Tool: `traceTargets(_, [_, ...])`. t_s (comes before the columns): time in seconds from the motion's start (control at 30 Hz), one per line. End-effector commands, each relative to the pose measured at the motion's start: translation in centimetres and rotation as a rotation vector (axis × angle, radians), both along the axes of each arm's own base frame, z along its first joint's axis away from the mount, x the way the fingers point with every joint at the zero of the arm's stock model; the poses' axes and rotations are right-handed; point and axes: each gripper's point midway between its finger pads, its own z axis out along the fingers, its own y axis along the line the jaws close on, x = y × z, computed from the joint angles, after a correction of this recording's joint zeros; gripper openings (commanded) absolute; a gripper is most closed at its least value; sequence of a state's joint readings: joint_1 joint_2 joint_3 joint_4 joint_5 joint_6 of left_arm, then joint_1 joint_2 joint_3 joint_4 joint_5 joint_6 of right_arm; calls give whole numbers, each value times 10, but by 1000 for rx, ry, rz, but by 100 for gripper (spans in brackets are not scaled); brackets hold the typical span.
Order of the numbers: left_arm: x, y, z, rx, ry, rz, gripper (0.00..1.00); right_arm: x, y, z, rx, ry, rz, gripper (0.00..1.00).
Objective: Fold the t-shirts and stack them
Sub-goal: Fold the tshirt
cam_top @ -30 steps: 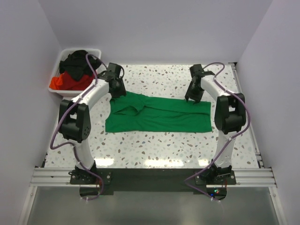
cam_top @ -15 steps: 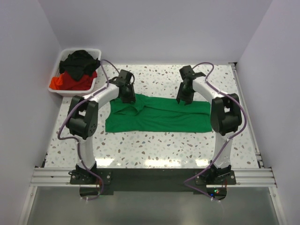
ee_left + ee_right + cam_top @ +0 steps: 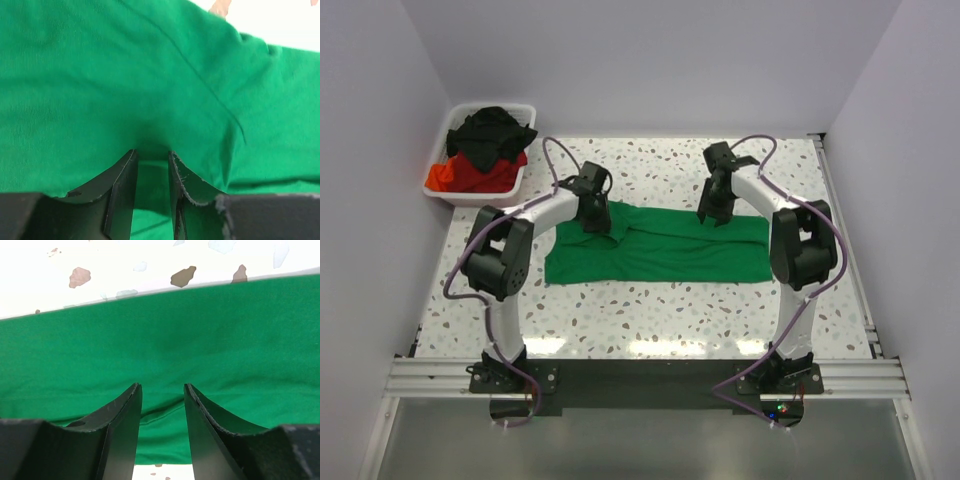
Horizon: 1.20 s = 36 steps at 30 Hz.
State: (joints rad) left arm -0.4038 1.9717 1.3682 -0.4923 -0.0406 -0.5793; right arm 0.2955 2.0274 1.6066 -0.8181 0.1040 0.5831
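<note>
Table (image 3: 650,305) is a speckled terrazzo-look top, and the green t-shirt (image 3: 660,250) is laid out across the middle of it as a long sideways band. It looks folded over on itself lengthwise, with a rumpled bit near its left end. Both arms are bent inward over the far side of it. The left gripper (image 3: 594,218) is down on the shirt's far-left part, right by that rumple. From its wrist cam the fingers (image 3: 120,190) stand just a narrow slot apart with the tips pushed into the cloth. The cloth humps up in front of them, with a seam running diagonally off to the right. Honestly can't tell if any fabric is actually pinched in that slot or if it's just pressing down. The right gripper (image 3: 711,214) sits at the shirt's far edge, a bit right of centre. Its wrist cam shows the jaws partway apart, a wider gap than the left one, with nothing clamped between them. There's flat green under and ahead of them, then the shirt's edge with bare table just beyond. The other shirts are in the white bin (image 3: 438,188) at the far-left corner, black shirt (image 3: 492,130) piled on top of red shirt (image 3: 460,177), well apart from the green one.
</note>
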Motion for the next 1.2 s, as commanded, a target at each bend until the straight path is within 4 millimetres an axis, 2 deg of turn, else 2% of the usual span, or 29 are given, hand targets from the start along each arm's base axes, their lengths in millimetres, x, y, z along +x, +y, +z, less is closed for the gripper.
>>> traceTargets(0.0, [-10,3,27,17,-55,-27,35,2,3,17,26,-46,3,43])
traceTargets(0.3, [-38,17,36,37,-43,-37,36,-1,4,9,29,-29,-4,43])
traceTargets(0.4, [-46,17,26,44,-11,-51,36,-1,6,7,33,-23,-5,42])
traceTargets(0.53, [-55,21,4,86,57,-62,36,-2,5,7,31,-17,-7,42])
traceTargets(0.7, [-50,19,0,86,68,-52,36,0,5,11,32,-28,-10,42])
traceTargets(0.8, [-46,17,8,81,55,-50,36,-1,5,12,30,-31,-12,42])
traceTargets(0.9, [-41,18,30,84,17,-38,35,-1,4,15,27,-35,-13,42])
traceTargets(0.93, [-36,19,46,80,-24,-29,36,-1,3,17,25,-39,-14,42])
traceTargets(1.03, [-27,20,73,74,-92,-6,37,1,0,24,6,-55,-14,42])
traceTargets(1.1, [-20,19,82,70,-111,9,38,3,-3,27,-8,-61,-7,42])
traceTargets(1.17, [-19,21,77,86,-90,33,38,2,-9,27,-49,-53,5,43])
